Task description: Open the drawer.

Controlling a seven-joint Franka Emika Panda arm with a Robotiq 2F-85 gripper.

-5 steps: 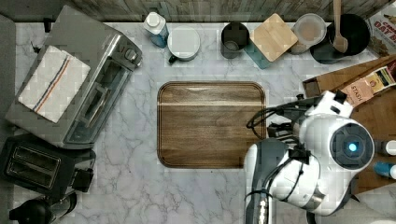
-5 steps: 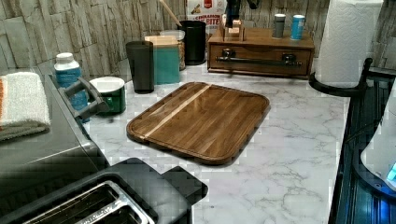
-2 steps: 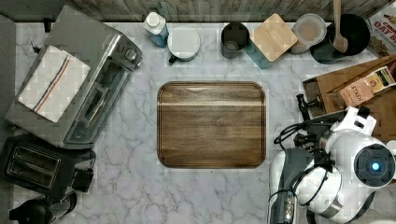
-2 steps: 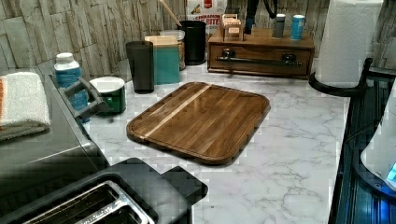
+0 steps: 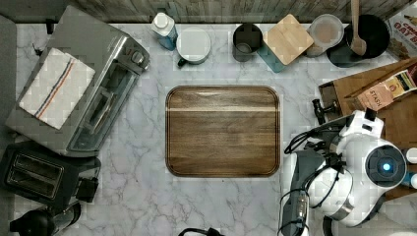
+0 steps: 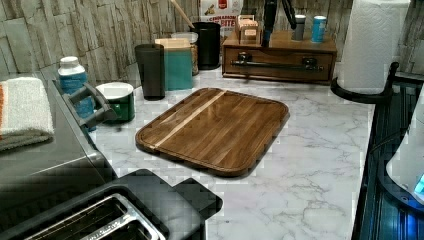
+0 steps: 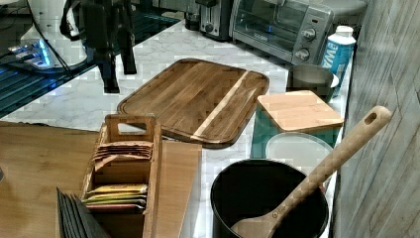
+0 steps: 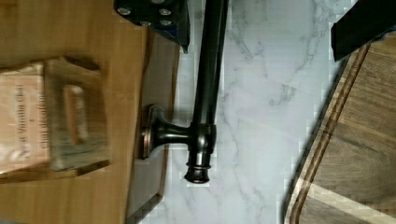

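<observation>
Well, the drawer point(image 6: 278, 64) sat fully closed at the bench's point(image 6: 310, 165) far end, handle point(image 8: 208, 88) untouched. The fingers point(image 8: 154, 14) spread wide, straddling the bar from above — gripping and pulling remained.

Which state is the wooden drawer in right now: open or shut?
Shut. In the left view the drawer front sits flush with its cabinet, the black bar handle across it, with no gap visible.
</observation>
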